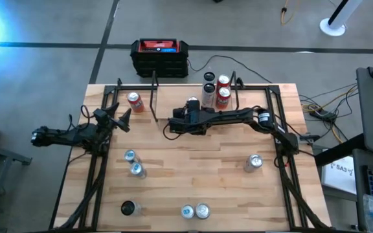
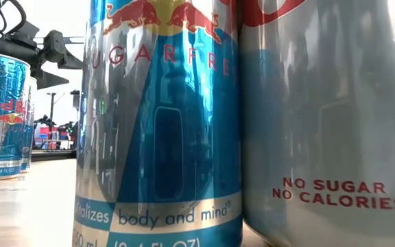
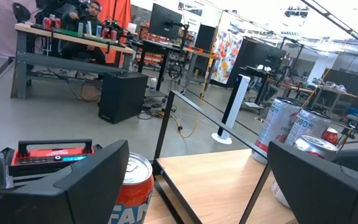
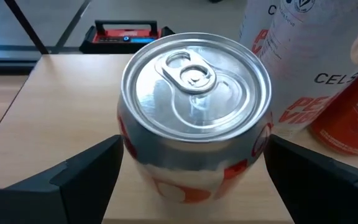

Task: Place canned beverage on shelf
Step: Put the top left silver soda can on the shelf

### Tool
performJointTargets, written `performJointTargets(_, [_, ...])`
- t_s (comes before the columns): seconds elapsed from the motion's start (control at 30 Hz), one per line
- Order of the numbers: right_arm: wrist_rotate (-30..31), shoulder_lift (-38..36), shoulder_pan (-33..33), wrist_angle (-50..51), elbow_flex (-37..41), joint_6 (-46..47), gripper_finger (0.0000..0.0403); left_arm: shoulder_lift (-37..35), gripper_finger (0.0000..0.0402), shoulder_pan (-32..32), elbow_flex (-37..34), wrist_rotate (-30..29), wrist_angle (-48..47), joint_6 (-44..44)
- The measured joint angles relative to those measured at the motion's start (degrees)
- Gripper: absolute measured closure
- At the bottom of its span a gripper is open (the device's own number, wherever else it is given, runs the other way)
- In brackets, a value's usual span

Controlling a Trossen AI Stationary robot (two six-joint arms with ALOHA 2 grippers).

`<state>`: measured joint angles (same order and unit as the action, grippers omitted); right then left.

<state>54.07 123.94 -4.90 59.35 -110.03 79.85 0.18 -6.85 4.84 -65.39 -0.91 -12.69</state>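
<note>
The shelf point(image 1: 173, 90) stands at the table's far middle, a light wood board with thin black posts. Several cans point(image 1: 216, 87) stand on its right part. My right gripper point(image 1: 192, 108) reaches over the shelf from the right and is shut on a white-and-orange can with a silver top point(image 4: 194, 81). A tall white can point(image 4: 303, 56) stands close beside it. My left gripper point(image 1: 118, 120) is open and empty at the table's left. It is just near of a red can point(image 1: 135, 101), which also shows in the left wrist view point(image 3: 135, 183). My right gripper pinches the can's two opposite sides point(image 4: 124, 146) between its two fingers, below the rim. The fingers come slanting down from the table's right side. The can stands upright over the shelf's board; whether its base rests on the board I cannot tell.
A black box with a red top point(image 1: 160, 55) sits behind the table's far edge. Loose cans stand on the table at left middle point(image 1: 133, 163), right point(image 1: 254, 162) and the near edge point(image 1: 195, 211). Two of these fill the low view point(image 2: 156, 123).
</note>
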Motion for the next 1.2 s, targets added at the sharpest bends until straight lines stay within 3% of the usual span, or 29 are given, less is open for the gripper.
performJointTargets(0.37, [1.6,0.0,-0.7,-1.6,1.1,-1.3,0.004,0.0,0.0033,0.0,0.0,0.0,0.0,0.0])
performJointTargets(0.67, [1.7,0.0,-0.8,-1.5,1.0,-1.1,0.0116,0.0,0.0033,0.0,0.0,0.0,0.0,0.0])
performJointTargets(1.2, [1.7,0.0,-3.7,-5.5,1.0,-4.2,0.0101,0.0,0.0033,0.0,0.0,0.0,0.0,0.0])
